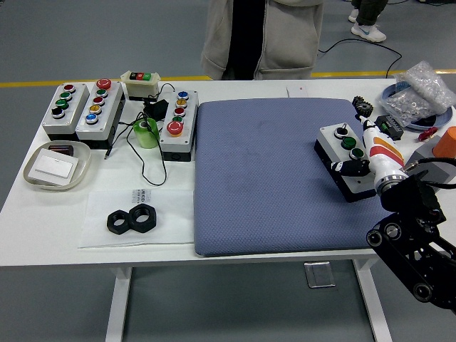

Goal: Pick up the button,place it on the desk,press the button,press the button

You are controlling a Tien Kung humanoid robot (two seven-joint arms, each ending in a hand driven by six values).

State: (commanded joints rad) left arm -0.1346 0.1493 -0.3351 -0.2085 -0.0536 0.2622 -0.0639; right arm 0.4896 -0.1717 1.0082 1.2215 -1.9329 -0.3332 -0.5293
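Grey-lidded, the button box (347, 159) is set at the right edge of the blue mat (285, 178), so it is judged already placed. It is approached from its right by the right hand (360, 153): nothing is grasped, a finger is extended over its buttons, presumably for pressing. Contact cannot be confirmed. No left hand is seen.

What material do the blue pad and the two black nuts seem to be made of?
The blue pad looks like soft foam or woven fabric: matte, finely dotted texture, rounded edges. The two black nuts look like moulded plastic, possibly dark metal: dull and smooth, no shine.
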